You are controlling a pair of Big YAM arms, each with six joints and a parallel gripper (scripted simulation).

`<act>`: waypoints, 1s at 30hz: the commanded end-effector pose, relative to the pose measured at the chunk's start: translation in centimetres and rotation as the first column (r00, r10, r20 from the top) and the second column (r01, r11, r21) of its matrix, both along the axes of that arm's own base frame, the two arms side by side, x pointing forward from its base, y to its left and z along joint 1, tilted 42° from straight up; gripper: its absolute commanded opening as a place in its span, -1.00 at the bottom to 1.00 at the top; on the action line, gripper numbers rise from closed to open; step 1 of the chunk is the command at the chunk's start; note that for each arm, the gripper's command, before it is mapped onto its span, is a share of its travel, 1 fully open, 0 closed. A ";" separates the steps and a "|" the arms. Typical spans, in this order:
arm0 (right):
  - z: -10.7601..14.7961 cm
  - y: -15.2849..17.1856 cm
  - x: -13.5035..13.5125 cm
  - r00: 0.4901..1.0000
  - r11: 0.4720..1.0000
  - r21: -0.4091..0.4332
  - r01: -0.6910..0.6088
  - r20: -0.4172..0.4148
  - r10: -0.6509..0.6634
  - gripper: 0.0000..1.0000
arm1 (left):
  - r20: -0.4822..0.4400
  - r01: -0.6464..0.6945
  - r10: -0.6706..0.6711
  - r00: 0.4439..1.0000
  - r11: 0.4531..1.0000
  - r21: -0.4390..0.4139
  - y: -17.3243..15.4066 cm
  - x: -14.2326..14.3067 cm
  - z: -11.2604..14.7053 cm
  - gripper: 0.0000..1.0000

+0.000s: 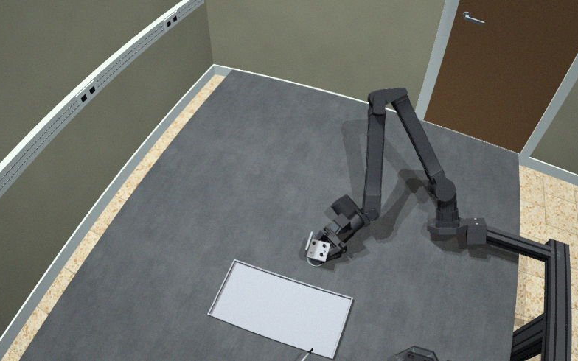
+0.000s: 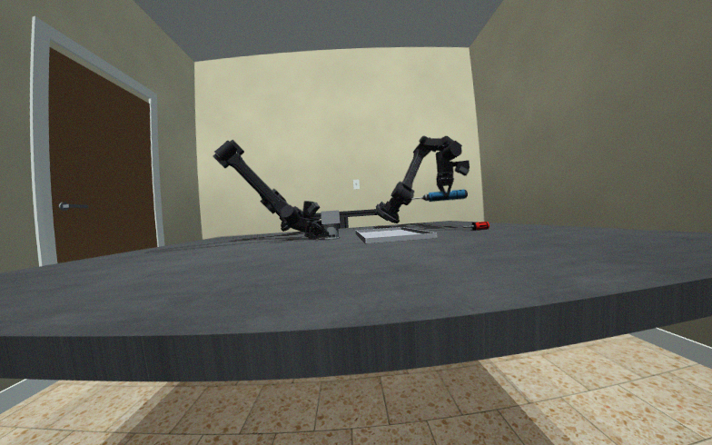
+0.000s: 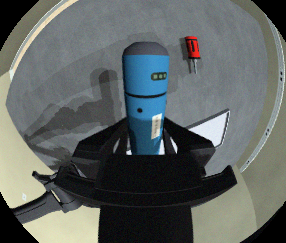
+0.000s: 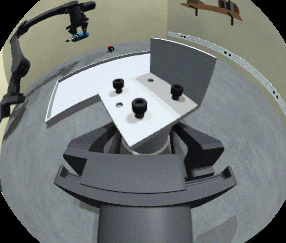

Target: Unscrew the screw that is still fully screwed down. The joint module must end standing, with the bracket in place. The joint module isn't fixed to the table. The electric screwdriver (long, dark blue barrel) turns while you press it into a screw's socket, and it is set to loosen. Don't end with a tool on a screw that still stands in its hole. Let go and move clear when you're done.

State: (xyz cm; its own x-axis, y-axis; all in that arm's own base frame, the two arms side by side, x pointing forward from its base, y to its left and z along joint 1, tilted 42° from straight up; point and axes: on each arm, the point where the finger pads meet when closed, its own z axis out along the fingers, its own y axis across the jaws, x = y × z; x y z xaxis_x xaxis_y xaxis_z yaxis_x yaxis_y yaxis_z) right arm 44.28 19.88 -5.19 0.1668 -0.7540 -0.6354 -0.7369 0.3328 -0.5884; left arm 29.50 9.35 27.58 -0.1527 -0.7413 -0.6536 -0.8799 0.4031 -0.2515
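Both hands full: left gripper [image 2: 445,192] [image 3: 146,144] [image 4: 80,35] clamps the electric screwdriver [image 1: 306,354] [image 2: 447,197] [image 3: 146,74] [image 4: 82,36] aloft, right gripper [image 1: 324,256] [image 2: 322,232] [image 4: 146,141] grips the joint module [image 1: 315,263] [image 2: 332,232] [image 4: 153,147] toward the table's [image 1: 237,179] [image 2: 292,298] [image 3: 231,59] [image 4: 251,149] far edge, likely rigid, slippery, best held around its body.
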 end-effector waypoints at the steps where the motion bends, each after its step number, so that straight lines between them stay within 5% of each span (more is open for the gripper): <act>1: 0.4 0.3 0.2 1.000 1.000 0.008 -0.003 0.012 0.002 0.17 | 0.090 -0.070 0.072 0.993 0.997 -0.028 0.8 -0.7 4.2 -0.17; 10: 0.4 0.3 0.2 1.000 1.000 0.008 -0.003 0.012 0.002 0.17 | 0.066 -0.109 0.111 0.992 0.993 -0.046 1.2 -1.4 3.9 -0.17; 23: 0.4 0.3 0.2 1.000 1.000 0.008 -0.003 0.012 0.002 0.17 | 0.084 -0.268 0.277 0.957 0.958 -0.097 3.0 -6.1 5.6 -0.17; 28: 0.4 0.3 0.2 1.000 1.000 0.008 -0.003 0.012 0.002 0.17 | 0.074 -0.268 0.276 0.958 0.958 -0.098 3.2 -5.2 5.0 -0.17; 30: 0.4 0.3 0.2 1.000 1.000 0.008 -0.003 0.012 0.002 0.17 | 0.020 -0.258 0.260 0.965 0.963 -0.082 3.3 -5.5 2.3 -0.17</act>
